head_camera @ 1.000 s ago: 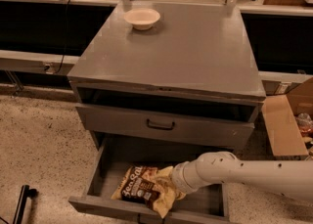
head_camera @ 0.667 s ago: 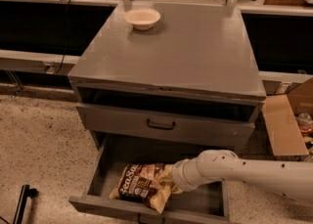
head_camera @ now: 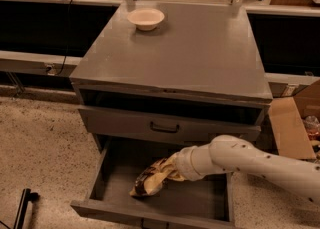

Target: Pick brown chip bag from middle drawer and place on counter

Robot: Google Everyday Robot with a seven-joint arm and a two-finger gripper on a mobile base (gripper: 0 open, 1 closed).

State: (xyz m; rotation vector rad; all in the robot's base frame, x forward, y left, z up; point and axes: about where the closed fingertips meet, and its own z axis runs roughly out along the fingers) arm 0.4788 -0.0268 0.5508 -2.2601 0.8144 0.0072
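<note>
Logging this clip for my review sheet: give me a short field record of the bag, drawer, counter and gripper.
brown chip bag: inside the middle drawer, its right end at the gripper
middle drawer: pulled open, lowest on the cabinet
gripper: low inside the middle drawer, holding the bag, arm reaching in from the right
counter: cream bowl at its back left; bag not on it
task state: placing not yet done

bag [head_camera: 150, 179] in middle drawer [head_camera: 116, 209], jaws holding it; bowl [head_camera: 145, 18] on counter [head_camera: 200, 58]
</note>
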